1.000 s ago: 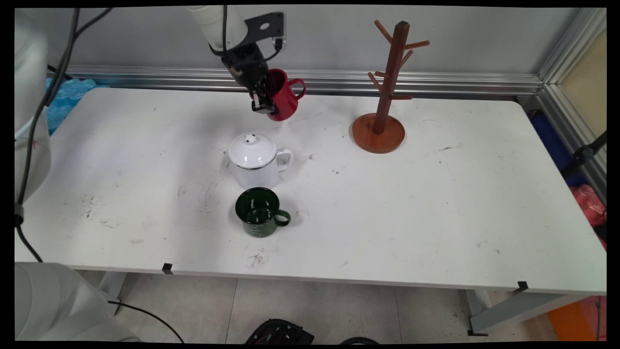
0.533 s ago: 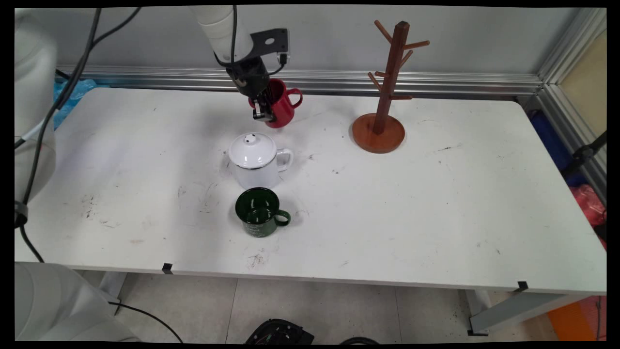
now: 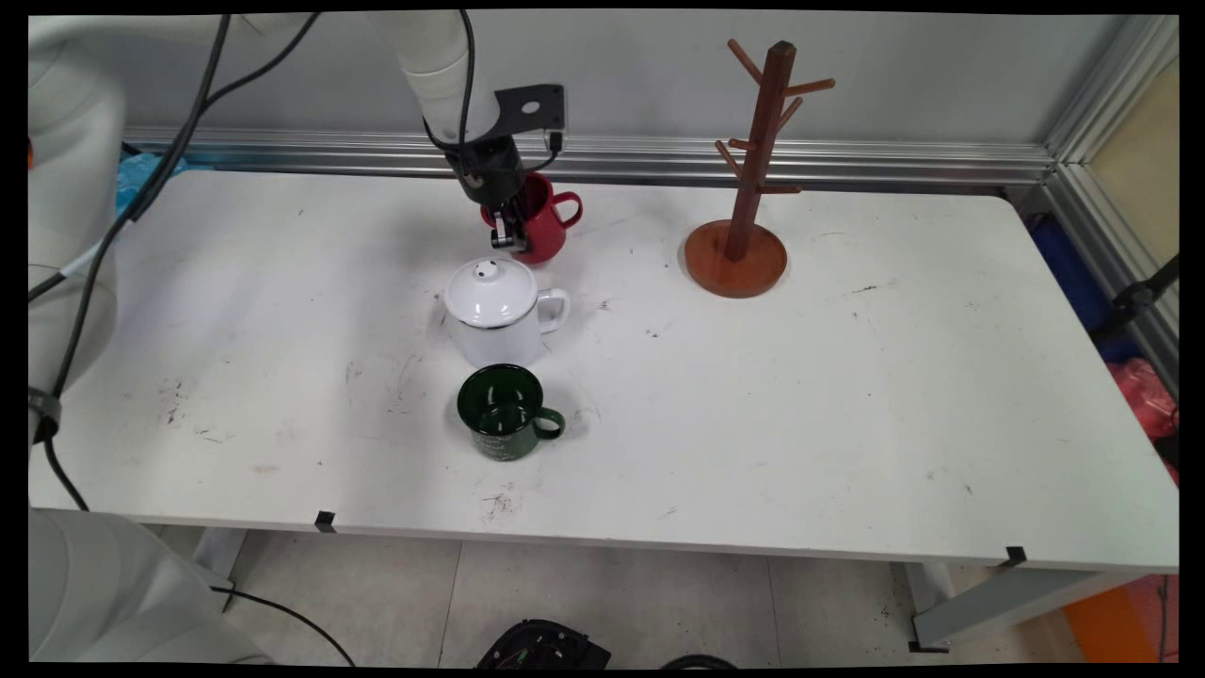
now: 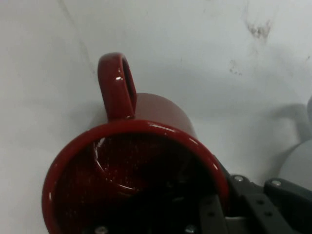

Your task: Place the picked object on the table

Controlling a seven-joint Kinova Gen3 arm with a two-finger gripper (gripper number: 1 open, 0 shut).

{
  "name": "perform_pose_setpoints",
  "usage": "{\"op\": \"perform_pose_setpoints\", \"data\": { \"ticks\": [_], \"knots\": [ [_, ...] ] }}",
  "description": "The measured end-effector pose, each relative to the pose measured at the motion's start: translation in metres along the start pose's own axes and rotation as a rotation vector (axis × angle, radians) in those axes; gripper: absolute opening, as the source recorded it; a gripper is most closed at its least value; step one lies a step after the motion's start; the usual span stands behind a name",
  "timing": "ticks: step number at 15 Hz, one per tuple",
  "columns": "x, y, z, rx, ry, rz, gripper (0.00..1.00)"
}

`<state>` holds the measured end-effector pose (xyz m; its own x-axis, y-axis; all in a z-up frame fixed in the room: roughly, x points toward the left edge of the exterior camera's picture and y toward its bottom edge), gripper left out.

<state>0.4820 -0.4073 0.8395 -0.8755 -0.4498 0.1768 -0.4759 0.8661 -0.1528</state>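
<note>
My gripper [image 3: 511,231] is shut on the rim of a red mug [image 3: 543,218], one finger inside it and one outside. The mug is low over the white table [image 3: 847,395], at the back just behind a white teapot [image 3: 496,311]; I cannot tell whether its base touches the table. Its handle points right. In the hand view the red mug [image 4: 131,165] fills the lower frame, its handle pointing up, with the gripper linkage at its right rim. A green mug [image 3: 506,411] stands in front of the teapot.
A brown wooden mug tree [image 3: 744,188] with bare pegs stands at the back right. An aluminium rail [image 3: 800,160] runs along the table's far edge against the wall. Black cables hang from the arm at the left.
The gripper has carried the red mug downward and slightly towards the teapot, from well above the table to just over its surface. The other things have not moved.
</note>
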Motion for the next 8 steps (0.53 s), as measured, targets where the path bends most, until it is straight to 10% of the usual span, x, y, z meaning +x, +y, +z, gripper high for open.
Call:
{"op": "perform_pose_setpoints", "data": {
  "ticks": [8],
  "knots": [
    [0.001, 0.002, 0.017, -0.008, -0.037, 0.014, 0.00]
  ]
}}
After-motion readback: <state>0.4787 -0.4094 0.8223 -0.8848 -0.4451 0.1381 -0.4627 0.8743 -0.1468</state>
